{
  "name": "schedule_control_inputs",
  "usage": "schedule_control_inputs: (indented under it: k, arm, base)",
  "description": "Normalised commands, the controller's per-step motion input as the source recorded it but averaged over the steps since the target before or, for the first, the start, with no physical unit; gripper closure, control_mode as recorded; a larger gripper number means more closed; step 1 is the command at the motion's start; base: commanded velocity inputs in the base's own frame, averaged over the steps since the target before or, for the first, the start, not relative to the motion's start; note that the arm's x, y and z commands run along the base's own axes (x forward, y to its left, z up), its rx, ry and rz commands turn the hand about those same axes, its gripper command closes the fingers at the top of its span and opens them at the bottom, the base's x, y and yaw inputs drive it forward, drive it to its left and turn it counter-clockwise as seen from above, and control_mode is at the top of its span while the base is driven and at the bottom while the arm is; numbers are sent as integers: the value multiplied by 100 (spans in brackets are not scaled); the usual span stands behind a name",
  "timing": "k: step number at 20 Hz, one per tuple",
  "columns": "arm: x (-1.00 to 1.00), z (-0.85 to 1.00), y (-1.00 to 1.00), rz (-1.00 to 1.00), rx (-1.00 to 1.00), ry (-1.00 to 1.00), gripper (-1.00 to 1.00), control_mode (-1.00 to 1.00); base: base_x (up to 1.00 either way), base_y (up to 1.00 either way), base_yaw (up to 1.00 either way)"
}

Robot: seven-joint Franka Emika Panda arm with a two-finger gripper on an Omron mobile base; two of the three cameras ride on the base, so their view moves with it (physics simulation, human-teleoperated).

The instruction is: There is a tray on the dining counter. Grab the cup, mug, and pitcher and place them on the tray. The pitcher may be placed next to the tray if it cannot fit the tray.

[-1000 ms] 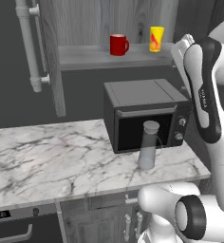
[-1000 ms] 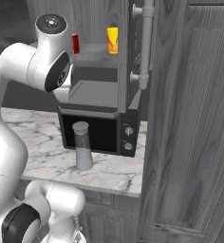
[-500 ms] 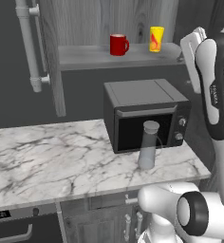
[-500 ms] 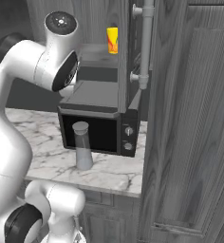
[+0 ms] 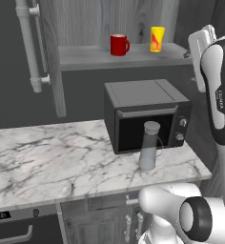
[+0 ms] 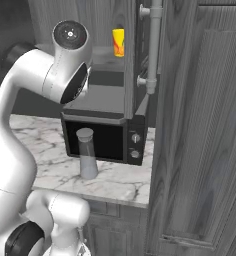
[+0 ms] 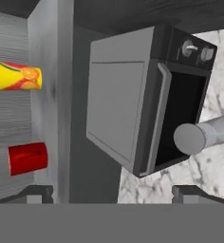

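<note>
The red mug (image 5: 118,45) and the yellow cup (image 5: 157,39) stand a little apart on a grey shelf (image 5: 86,57) above the microwave (image 5: 145,114). The pale pitcher (image 5: 149,145) stands upright on the marble worktop (image 5: 47,157), just in front of the microwave door. The pincer (image 7: 112,193) is raised near the shelf's right end, fingers spread wide, holding nothing

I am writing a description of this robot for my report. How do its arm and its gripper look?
The arm is glossy white, with rounded links, dark grey joint rings and a round dark cap. Small dark lettering runs along one link. The gripper has two small dark grey, blocky fingertips. No cables are visible.
</note>
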Motion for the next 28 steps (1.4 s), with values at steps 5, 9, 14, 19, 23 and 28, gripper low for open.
schedule_control_inputs:
  k: [5, 9, 14, 19, 23, 28]
  arm:
    - [3, 8, -2, -1, 0, -11, -100, -100]
    - [13, 29, -6, -2, 0, -3, -100, -100]
    - [19, 30, -10, -1, 0, 0, -100, -100]
    - [28, 16, -11, 0, 0, 0, -100, -100]
    - [28, 10, -9, 0, 0, 0, -100, -100]
    - [33, 2, 0, 0, 0, 0, -100, -100]
  base:
    - [0, 0, 0]
    - [0, 0, 0]
    - [0, 0, 0]
    - [0, 0, 0]
    - [0, 0, 0]
    - [0, 0, 0]
